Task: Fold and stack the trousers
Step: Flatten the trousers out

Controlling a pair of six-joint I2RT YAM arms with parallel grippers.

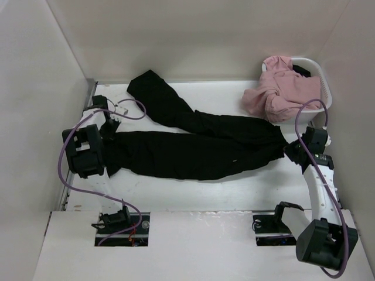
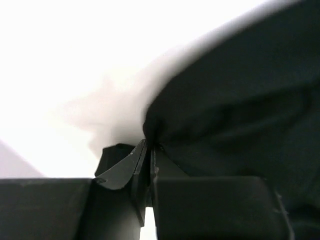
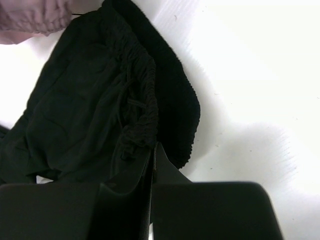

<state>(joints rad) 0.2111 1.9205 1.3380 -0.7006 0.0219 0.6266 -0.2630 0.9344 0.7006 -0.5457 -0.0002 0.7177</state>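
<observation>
Black trousers (image 1: 193, 143) lie spread across the white table, the waist at the right and the two legs running left; one leg angles to the far left corner. My left gripper (image 1: 111, 133) is shut on the hem end of the near leg, and in the left wrist view its jaws (image 2: 149, 146) pinch the edge of the black cloth (image 2: 235, 100). My right gripper (image 1: 291, 147) is shut on the elastic waistband (image 3: 145, 95), with its jaws (image 3: 152, 150) closed on the gathered fabric.
A white basket (image 1: 321, 79) at the back right holds pink garments (image 1: 281, 91) that spill over its rim toward the trousers' waist; they also show in the right wrist view (image 3: 30, 17). Walls enclose the table on the left, back and right.
</observation>
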